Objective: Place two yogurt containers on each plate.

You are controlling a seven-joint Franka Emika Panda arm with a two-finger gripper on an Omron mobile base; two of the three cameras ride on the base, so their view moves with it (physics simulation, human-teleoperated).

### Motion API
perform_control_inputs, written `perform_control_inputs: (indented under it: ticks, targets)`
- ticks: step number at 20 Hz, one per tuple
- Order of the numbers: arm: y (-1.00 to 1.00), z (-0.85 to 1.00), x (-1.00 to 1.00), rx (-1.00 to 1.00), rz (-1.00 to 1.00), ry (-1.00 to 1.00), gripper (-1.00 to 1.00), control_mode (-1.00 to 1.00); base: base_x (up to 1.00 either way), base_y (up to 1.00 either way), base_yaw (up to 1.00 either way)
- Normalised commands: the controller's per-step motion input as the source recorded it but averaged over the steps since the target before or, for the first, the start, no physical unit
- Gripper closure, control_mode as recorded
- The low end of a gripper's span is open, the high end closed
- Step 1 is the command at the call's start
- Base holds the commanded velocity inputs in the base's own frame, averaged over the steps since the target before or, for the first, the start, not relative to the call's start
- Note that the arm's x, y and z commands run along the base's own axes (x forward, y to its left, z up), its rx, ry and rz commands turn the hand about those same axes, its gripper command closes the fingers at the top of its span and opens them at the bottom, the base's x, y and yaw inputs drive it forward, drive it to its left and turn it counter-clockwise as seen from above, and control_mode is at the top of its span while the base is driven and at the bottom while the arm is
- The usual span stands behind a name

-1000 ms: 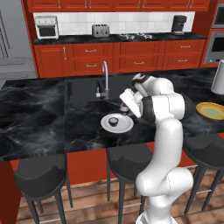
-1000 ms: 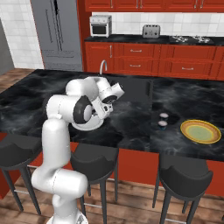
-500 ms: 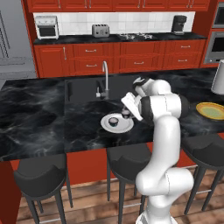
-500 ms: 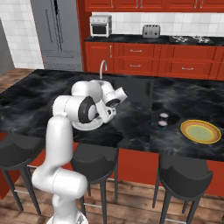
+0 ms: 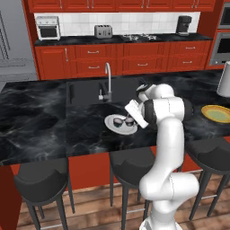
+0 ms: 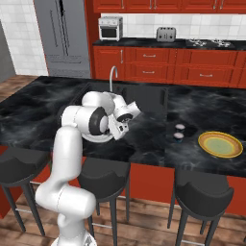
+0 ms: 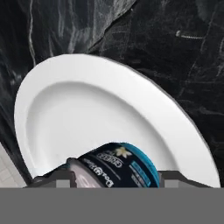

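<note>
My gripper (image 7: 114, 177) hangs low over the plain white plate (image 7: 87, 109), shut on a yogurt container (image 7: 118, 166) that is tipped on its side, blue wall up and pale top toward one finger. From the left base view this held cup (image 5: 130, 120) is just above the white plate (image 5: 111, 126), beside a second yogurt container (image 5: 118, 121) resting on it. Two more yogurt containers (image 6: 179, 127) (image 6: 178, 136) stand on the black counter just left of the yellow plate (image 6: 220, 144), which holds nothing.
A sink with a tall faucet (image 5: 108, 78) lies right behind the white plate. A pale grey vessel (image 5: 224, 81) stands at the counter's far right. Dark bar stools (image 5: 132, 164) line the counter's near edge.
The hand has come down and closer to the white plate with the cup between its fingers. The cups by the yellow plate have not moved.
</note>
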Motion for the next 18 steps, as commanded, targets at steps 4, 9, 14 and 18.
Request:
perform_control_inputs:
  ticks: [4, 9, 14, 18]
  targets:
    - [0.00, -0.08, 0.01, 0.00, 0.00, 0.00, 1.00, -1.00, 0.00, 0.00, 0.00]
    - [0.06, 0.00, 0.00, -0.01, 0.00, -0.02, -1.00, -1.00, 0.00, 0.00, 0.00]
    - [0.01, 0.06, -0.03, 0.00, 0.00, -0.09, -1.00, -1.00, 0.00, 0.00, 0.00]
    - [0.00, 0.07, -0.06, 0.00, 0.00, -0.09, -1.00, -1.00, 0.00, 0.00, 0.00]
